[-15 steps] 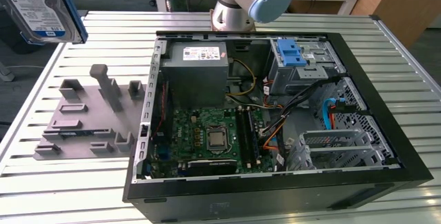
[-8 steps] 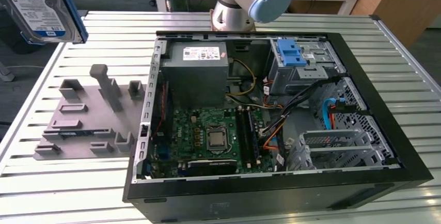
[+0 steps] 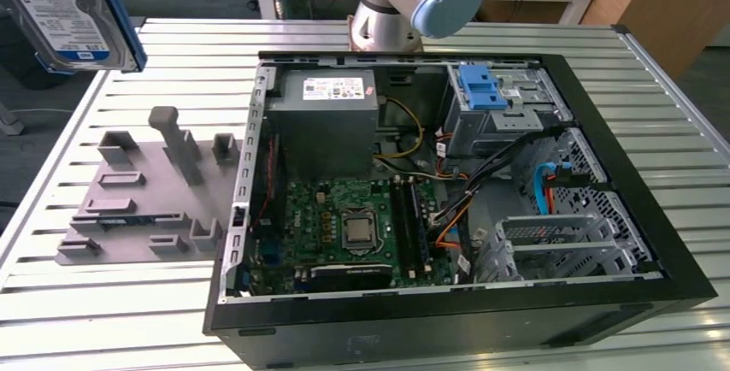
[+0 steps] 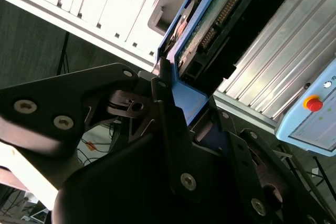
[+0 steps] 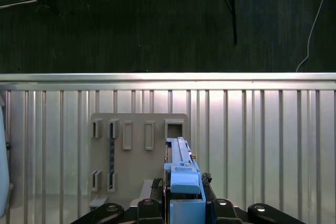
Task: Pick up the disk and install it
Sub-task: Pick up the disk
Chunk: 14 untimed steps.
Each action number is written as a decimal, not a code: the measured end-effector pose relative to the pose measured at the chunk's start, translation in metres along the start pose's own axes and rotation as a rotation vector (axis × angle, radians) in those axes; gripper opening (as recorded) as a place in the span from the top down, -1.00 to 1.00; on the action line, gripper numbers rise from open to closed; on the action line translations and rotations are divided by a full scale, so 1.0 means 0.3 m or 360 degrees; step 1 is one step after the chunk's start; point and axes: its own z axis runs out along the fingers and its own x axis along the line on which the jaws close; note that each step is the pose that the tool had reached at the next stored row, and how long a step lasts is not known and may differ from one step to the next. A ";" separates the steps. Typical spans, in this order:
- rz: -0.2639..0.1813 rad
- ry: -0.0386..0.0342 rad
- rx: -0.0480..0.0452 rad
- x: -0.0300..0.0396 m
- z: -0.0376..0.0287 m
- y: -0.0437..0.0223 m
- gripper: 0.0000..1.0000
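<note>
1. The gripper (image 4: 181,100) is clamped on the disk (image 4: 210,22). In the second wrist view its black fingers (image 4: 164,95) press against the blue plastic carrier frame on either side, with no gap showing at the frame.
2. In the first wrist view the gripper (image 5: 184,205) holds the disk (image 5: 181,174) edge-on. It is held clear above the grey fixture plate (image 5: 139,150) and the table (image 5: 262,140).
3. In the exterior view the disk (image 3: 63,16) hangs in the air at the upper left, well apart from the open computer case (image 3: 456,328).
4. The disk is a flat silver rectangle with a blue-and-white label. Its green circuit board and a row of connector pins show in the second wrist view.
5. The fingers are matt black plates fastened with bright screws.
6. The table (image 3: 114,303) is made of ribbed aluminium slats.
7. The fixture plate (image 3: 126,209) is dull grey, with slotted blocks and upright posts.
8. The case is black, with a green motherboard (image 3: 342,226), a grey metal box (image 3: 331,123) and a ribbed blue latch (image 3: 481,87) inside it.
</note>
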 end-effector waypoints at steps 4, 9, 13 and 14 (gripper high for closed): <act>0.0000 0.0000 0.0000 0.000 0.000 -0.001 0.27; 0.0000 0.0000 0.0000 0.000 0.000 -0.004 0.27; 0.0000 0.0000 0.0000 0.000 0.000 -0.007 0.27; 0.0000 0.0000 0.0000 0.000 0.000 -0.008 0.27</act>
